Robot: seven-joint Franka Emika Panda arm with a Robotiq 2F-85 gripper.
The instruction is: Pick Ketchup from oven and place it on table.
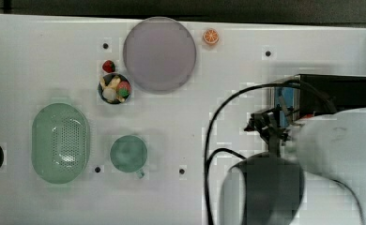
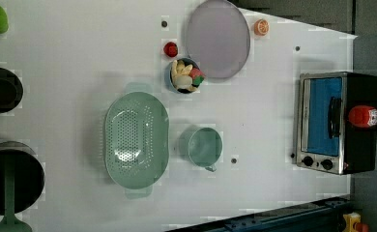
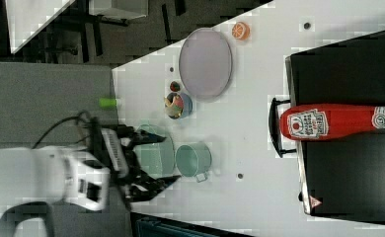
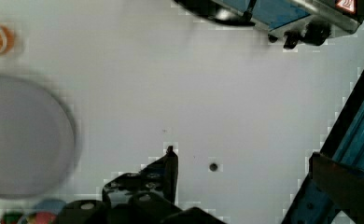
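The Ketchup (image 3: 338,121), a red bottle with a white cap, lies across the oven's black top (image 3: 348,64), cap pointing away from the door; it is also seen as Ketchup (image 2: 368,116) on the oven (image 2: 336,123). My gripper (image 3: 173,158) hangs open in the air with nothing between its fingers, well off to the right view's left of the bottle. In the top view the gripper (image 1: 265,124) sits just to the top view's left of the oven (image 1: 333,89). The wrist view has the gripper (image 4: 241,156) over the bare white table (image 4: 217,93).
On the table (image 1: 31,56) are a lilac plate (image 1: 159,54), an orange slice (image 1: 210,36), a strawberry (image 1: 108,66), a bowl of toy food (image 1: 115,89), a green colander (image 1: 60,143) and a green cup (image 1: 128,153). A black cable (image 1: 209,140) trails from the arm.
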